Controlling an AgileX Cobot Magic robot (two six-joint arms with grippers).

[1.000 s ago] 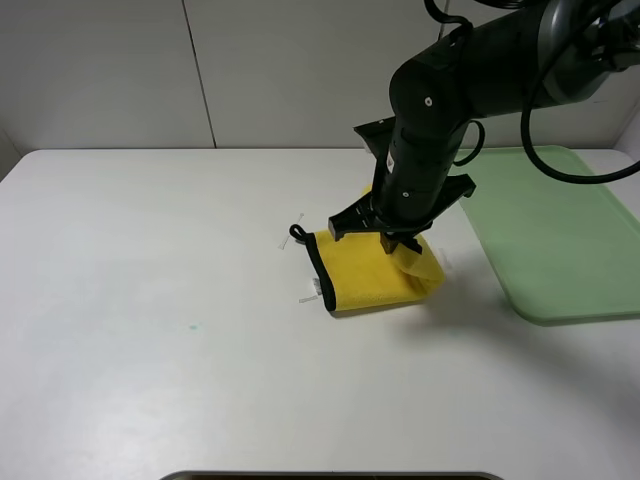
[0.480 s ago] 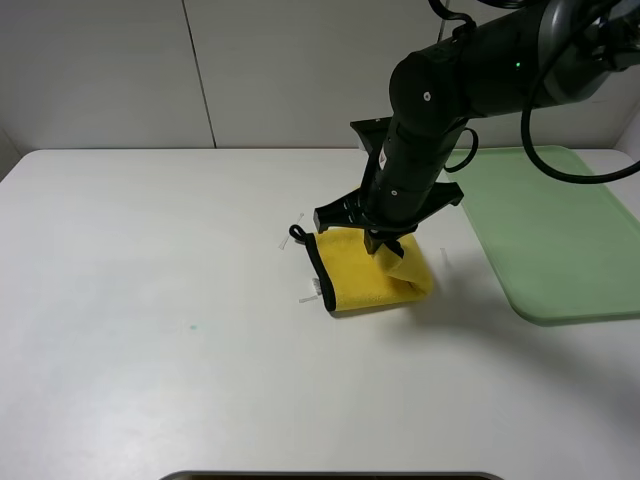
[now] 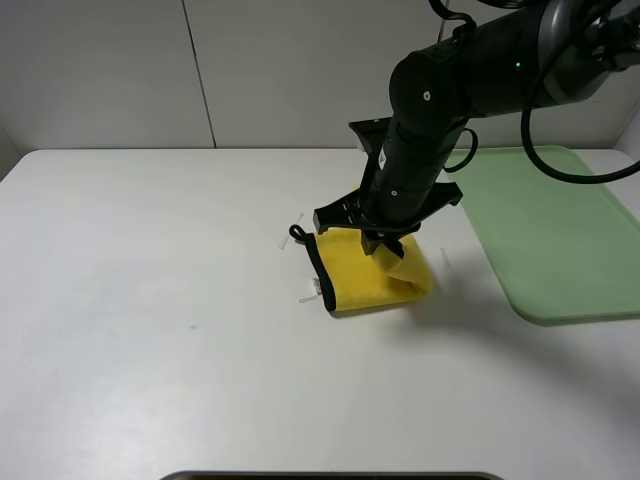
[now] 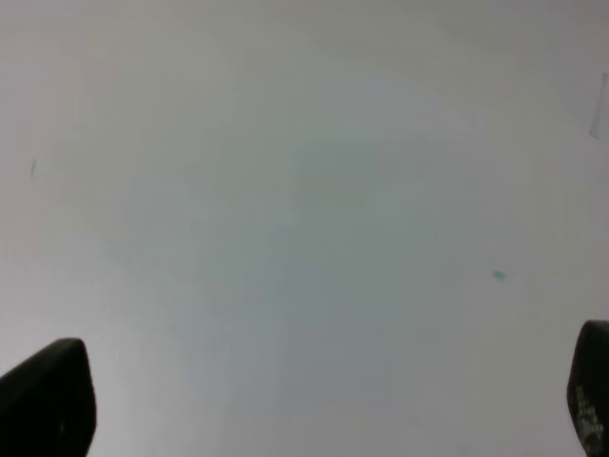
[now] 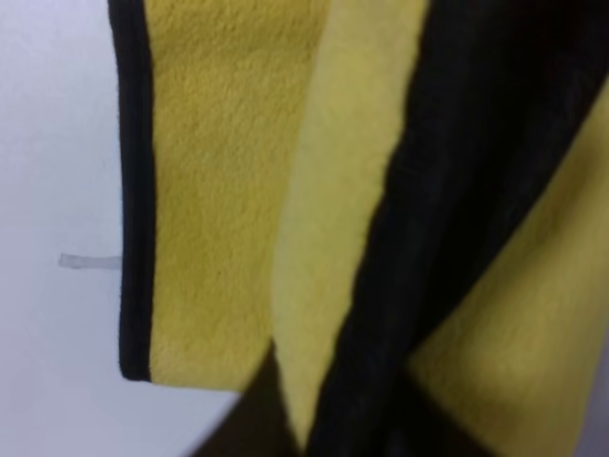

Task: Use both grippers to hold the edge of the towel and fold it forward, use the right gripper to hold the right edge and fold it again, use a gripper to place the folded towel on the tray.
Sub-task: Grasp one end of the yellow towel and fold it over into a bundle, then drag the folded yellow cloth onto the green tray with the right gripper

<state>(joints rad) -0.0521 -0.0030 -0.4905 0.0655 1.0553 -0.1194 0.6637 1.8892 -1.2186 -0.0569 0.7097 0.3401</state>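
Note:
A yellow towel (image 3: pixel 355 272) with a black trimmed edge lies folded on the white table, just left of the tray. My right gripper (image 3: pixel 385 246) stands right over it and is shut on the towel's right edge, which curls up and over toward the left. The right wrist view shows the yellow towel (image 5: pixel 214 190) close up, with its black trim along a raised fold. The pale green tray (image 3: pixel 560 240) lies at the right, with nothing on it. My left gripper (image 4: pixel 319 405) is open over bare table; only its two fingertips (image 4: pixel 48 400) show.
Small white tags (image 3: pixel 292 240) and a black loop (image 3: pixel 298 232) stick out at the towel's left edge. A tiny green speck (image 3: pixel 191 326) marks the table at the left. The right arm (image 3: pixel 440 90) reaches in from the upper right.
My right gripper has moved a little to the left with the towel's right edge, drawing the raised fold further over the towel. In the last half second it has hardly moved.

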